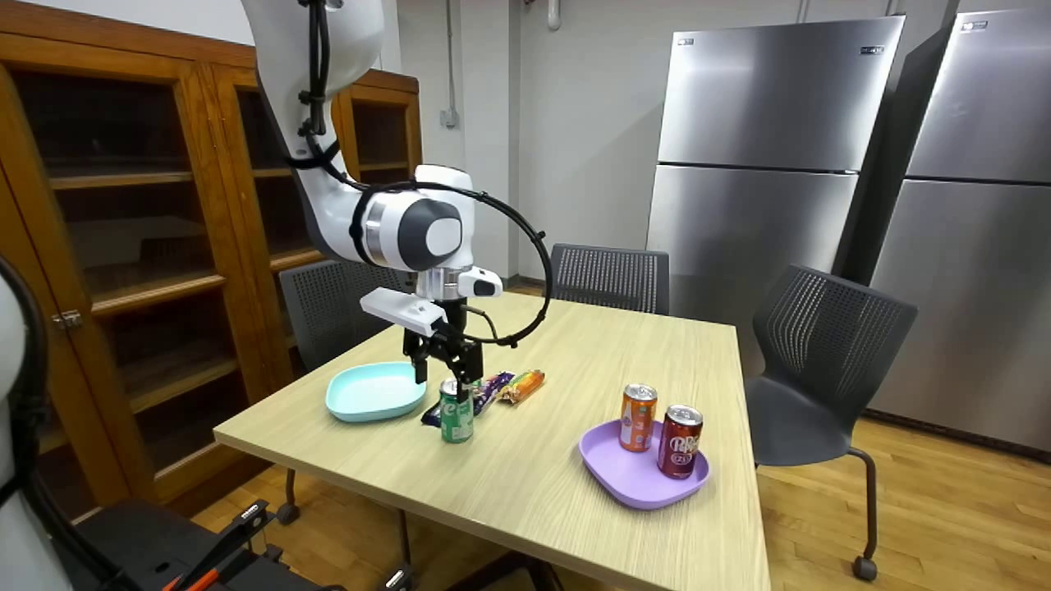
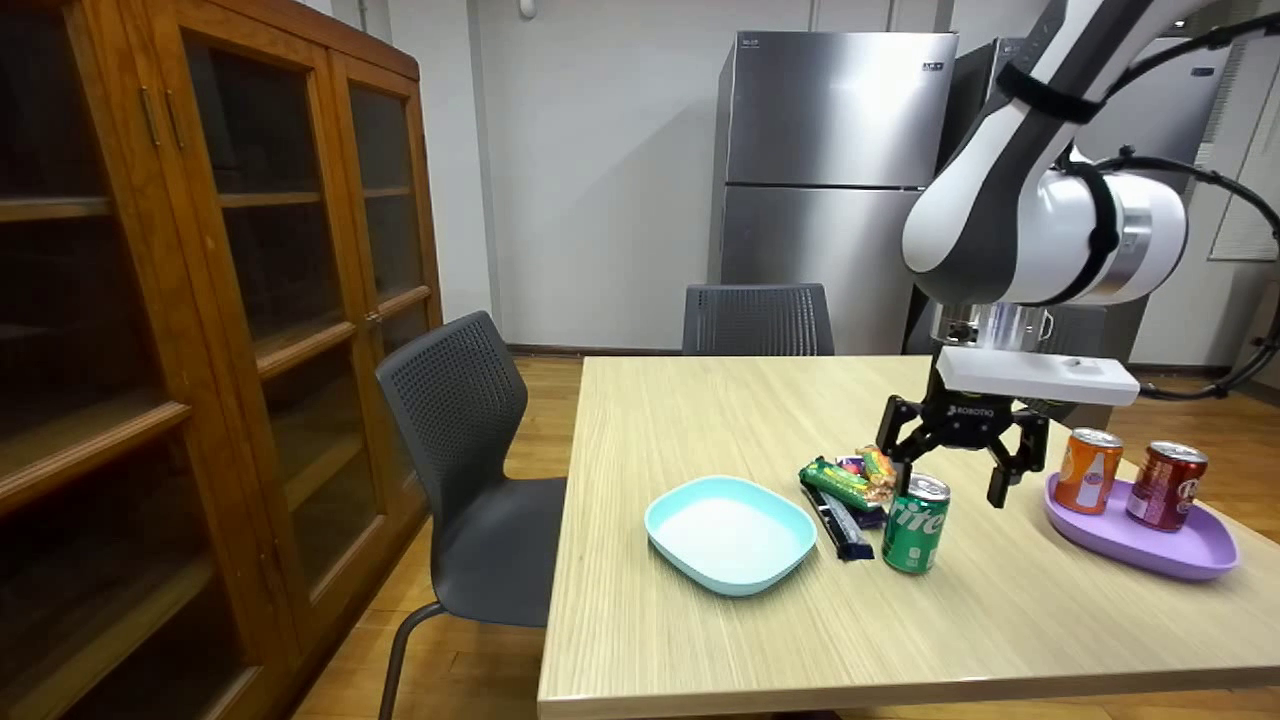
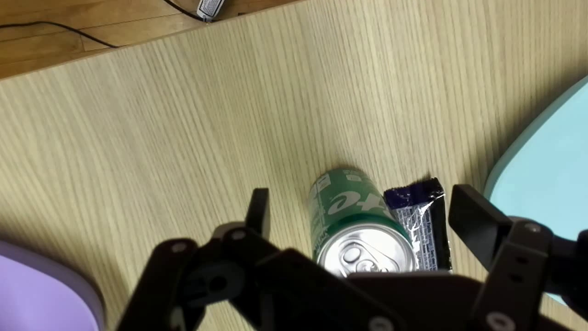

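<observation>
Your hand [image 2: 950,492] is spread and empty at the green can [image 2: 913,537], toward the near edge of the surface [image 2: 690,645] in both exterior views. Centre the can between both fingers [image 3: 261,211] before closing.

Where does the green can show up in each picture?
In an exterior view: green can, below centre, slightly left.
In an exterior view: green can, lower half, right of centre.
Wrist view: green can, below and right of centre.
Shared landmark: the pale blue tray, partly cropped in the wrist view.
</observation>
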`<state>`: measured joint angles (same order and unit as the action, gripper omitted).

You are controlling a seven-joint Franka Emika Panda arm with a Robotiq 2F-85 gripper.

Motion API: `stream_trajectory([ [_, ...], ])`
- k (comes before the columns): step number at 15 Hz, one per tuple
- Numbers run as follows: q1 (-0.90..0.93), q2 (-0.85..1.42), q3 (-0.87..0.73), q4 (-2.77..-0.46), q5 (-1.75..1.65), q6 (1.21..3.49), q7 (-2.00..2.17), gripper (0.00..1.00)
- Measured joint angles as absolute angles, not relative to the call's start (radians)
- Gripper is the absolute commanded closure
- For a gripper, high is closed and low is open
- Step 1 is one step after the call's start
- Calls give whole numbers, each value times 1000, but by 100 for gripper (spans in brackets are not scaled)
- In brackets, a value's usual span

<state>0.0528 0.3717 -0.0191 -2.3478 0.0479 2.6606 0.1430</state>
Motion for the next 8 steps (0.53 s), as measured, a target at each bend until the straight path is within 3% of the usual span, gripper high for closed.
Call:
stream_trajectory([
  [8,53,451,-19,-2266,46,2665,122,0],
])
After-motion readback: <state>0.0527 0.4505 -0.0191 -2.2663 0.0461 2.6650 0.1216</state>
